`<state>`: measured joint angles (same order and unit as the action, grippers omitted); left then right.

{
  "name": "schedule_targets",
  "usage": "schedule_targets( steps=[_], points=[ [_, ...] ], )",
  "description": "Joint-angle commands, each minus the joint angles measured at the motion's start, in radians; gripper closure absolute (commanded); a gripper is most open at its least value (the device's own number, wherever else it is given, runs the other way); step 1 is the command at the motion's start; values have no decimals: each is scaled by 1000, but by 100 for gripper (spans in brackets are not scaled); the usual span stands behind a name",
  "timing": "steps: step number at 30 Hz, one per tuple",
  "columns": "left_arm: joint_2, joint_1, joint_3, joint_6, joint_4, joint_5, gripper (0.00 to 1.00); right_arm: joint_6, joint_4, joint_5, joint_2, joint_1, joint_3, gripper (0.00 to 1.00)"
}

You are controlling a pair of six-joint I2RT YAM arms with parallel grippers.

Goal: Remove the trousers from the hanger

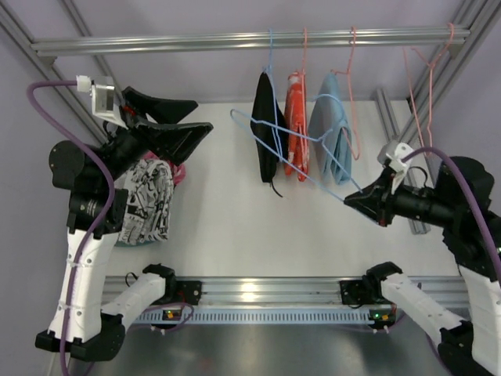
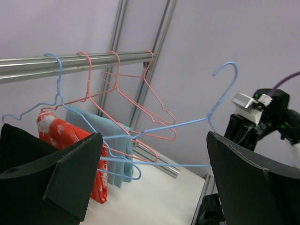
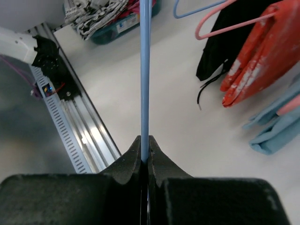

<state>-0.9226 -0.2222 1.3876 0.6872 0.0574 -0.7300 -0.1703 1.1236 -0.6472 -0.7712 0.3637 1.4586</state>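
Right tool (image 3: pixel 145 143) pinches blue hanger (image 3: pixel 145 70) — left tool (image 1: pixel 200 116) raised, agape

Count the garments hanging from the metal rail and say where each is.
3. A black fabric garment hangs leftmost, an orange-red printed garment in the middle, a light blue folded garment rightmost. Others may hide behind them.

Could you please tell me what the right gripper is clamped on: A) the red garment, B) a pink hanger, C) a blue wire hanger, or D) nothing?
C: the right gripper is shut on a blue wire hanger, whose wire runs out from between its fingers.
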Motion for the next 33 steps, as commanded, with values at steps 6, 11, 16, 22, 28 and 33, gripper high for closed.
schedule_targets(
  steps=[6, 11, 16, 22, 28, 33],
  points=[
    [-1, 17, -70, 15, 2, 69, 1, 130, -45, 124, 217, -310, 101, 100],
    [-1, 18, -107, -21, -14, 70, 1, 140, 4, 260, 248, -517, 207, 100],
    [-10, 18, -110, -89, -86, 70, 1, 150, 76, 284, 291, -621, 145, 100],
    [-5, 18, -114, -153, -189, 75, 1, 199, 105, 362, 293, -663, 60, 100],
    [-10, 18, -124, -181, -266, 67, 1, 204, 74, 360, 215, -687, -10, 100],
    [-33, 20, -117, -228, -358, 47, 1, 92, -31, 307, 61, -687, 25, 100]
  ],
)
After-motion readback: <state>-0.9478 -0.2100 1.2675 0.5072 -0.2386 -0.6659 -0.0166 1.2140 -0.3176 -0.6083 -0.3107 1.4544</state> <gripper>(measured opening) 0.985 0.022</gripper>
